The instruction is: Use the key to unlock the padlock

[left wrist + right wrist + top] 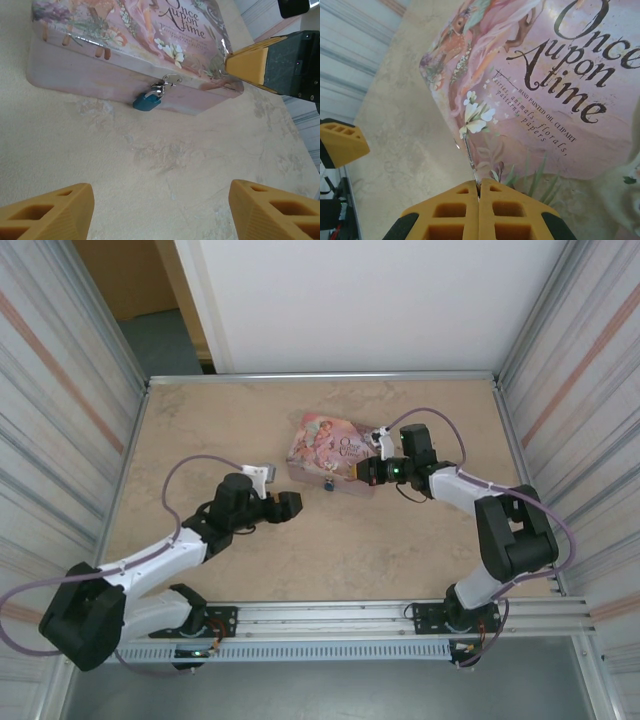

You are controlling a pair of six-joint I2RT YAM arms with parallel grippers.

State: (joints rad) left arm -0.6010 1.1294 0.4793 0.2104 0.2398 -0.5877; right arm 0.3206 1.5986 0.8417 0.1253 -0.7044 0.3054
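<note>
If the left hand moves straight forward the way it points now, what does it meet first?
The left hand would probably meet the front wall of the pink tin, near the blue padlock; depth is unclear.

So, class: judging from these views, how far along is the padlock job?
Done: the right gripper is shut on a thin silver piece, probably the key. In hand: it sits at the tin corner, apart from the padlock. To do: the padlock hangs locked-looking on the latch; the left gripper hovers open.
</note>
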